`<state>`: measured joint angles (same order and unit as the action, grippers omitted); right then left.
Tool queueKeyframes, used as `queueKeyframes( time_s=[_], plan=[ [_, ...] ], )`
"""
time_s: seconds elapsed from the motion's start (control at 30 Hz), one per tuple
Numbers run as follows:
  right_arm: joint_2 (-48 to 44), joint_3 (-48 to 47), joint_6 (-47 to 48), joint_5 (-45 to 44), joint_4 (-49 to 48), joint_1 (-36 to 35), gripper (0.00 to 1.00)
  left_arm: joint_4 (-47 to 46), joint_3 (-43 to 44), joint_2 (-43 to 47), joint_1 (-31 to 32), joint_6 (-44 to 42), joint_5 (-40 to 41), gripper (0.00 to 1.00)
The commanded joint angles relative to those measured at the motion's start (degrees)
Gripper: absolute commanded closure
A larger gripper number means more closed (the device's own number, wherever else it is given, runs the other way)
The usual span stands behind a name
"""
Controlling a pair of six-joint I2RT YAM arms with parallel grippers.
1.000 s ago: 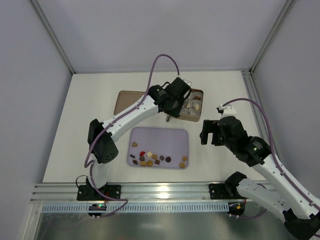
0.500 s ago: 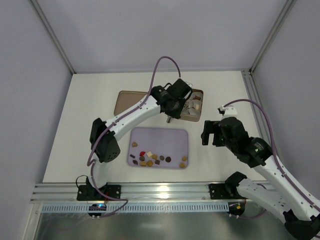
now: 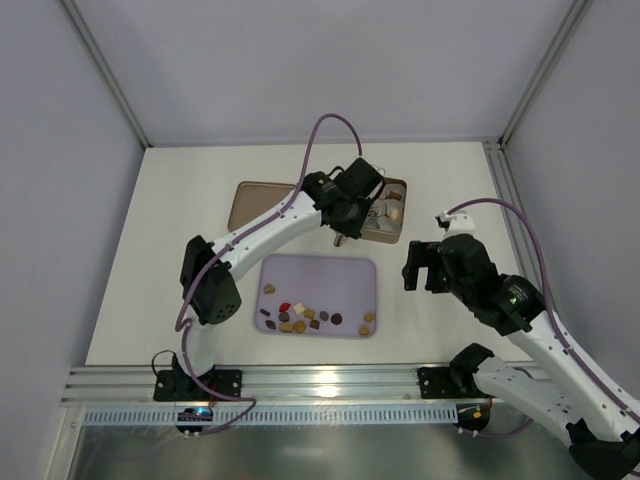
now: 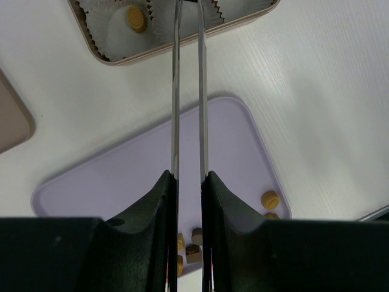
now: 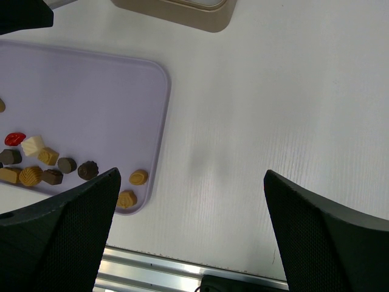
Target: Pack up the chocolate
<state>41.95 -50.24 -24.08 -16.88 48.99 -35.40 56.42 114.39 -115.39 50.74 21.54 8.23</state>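
The left claw, clamped on tweezers, has barely shifted over the box, where a tan piece sits, likely a finished drop. Most chocolate waits on the tray. The right claw hangs wide open above the desk.

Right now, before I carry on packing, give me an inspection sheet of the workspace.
Surface: white table, no stray pieces seen.
Job's things: chocolate pieces along the near side of the lavender tray; one caramel piece in a liner of the box.
Clutter: brown lid left of the box.
Grippers: left gripper shut on tweezers reaching over the box; right gripper open, empty, over bare table right of the tray.
Cables: purple cables, one per side, arching clear of the tray.
Surroundings: grey walls, metal rail at the near edge.
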Motion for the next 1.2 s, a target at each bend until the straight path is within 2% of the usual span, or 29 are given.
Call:
queueKeyframes(
  time_s=[0.0,0.47,1.17],
  plan=[
    [-0.91,-0.92,0.70,-1.05,-0.56,0.24,0.00,-0.35,0.05,-0.01,-0.29,-1.15,-0.67,0.82],
    [-1.17,-0.74,0.52,-0.87,-0.83,0.24,0.00,0.79,-1.27,0.61,-0.29,-1.76,-0.76,0.79],
    [-1.88,-0.83,0.17,-1.13,-0.39,0.24,0.00,1.67,0.05,0.87,-0.29,-2.47,-0.23,0.67]
  ],
)
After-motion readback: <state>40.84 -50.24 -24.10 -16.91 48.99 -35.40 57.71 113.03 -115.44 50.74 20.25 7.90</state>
